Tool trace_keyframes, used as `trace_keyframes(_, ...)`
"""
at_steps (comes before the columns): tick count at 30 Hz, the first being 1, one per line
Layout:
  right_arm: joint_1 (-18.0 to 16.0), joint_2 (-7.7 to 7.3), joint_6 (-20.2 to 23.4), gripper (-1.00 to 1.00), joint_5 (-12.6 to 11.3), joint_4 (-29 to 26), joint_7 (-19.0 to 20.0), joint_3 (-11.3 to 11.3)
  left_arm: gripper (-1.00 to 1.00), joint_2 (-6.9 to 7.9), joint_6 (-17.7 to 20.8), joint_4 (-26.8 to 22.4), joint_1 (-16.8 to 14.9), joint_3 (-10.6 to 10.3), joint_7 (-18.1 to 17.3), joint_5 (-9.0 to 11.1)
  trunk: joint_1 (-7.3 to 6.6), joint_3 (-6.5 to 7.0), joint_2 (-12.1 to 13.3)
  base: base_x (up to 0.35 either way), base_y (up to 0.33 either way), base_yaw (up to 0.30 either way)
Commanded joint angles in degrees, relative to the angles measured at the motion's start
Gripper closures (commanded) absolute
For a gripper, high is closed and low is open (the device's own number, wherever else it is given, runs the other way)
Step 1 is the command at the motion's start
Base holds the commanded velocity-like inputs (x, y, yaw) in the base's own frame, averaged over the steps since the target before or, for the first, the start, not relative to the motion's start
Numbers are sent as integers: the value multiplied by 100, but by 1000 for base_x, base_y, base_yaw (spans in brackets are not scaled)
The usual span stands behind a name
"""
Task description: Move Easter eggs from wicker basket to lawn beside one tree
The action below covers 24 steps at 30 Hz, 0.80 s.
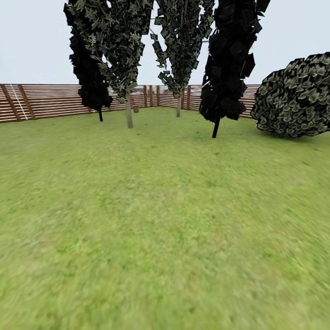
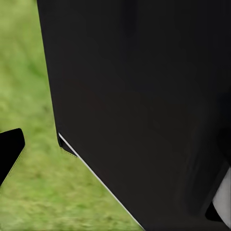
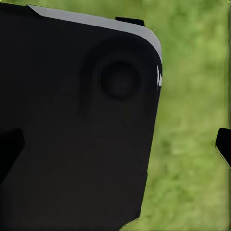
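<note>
Bare lawn (image 1: 165,238) runs to pale-trunked tree (image 1: 129,112); claws' opening cannot be told.

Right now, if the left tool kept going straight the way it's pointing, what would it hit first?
Most likely the robot's own black body panel, which blocks most of the left wrist view just ahead. Only beside it is the lawn visible. How near the panel sits is unclear, and only one fingertip shows.
</note>
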Motion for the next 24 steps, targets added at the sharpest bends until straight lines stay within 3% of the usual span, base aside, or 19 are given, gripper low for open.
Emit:
trace_keyframes(1, -3, -1, -15, -100, 43, 4, -5, 13, -100, 0, -1, -3, 0, 3, -6, 3, 3, -4, -2, 325, 0, 0)
trace_keyframes(24, -3, -1, -15, -100, 43, 1, -5, 10, -100, -2, -1, -3, 0, 3, -6, 3, 3, -4, -2, 325, 0, 0)
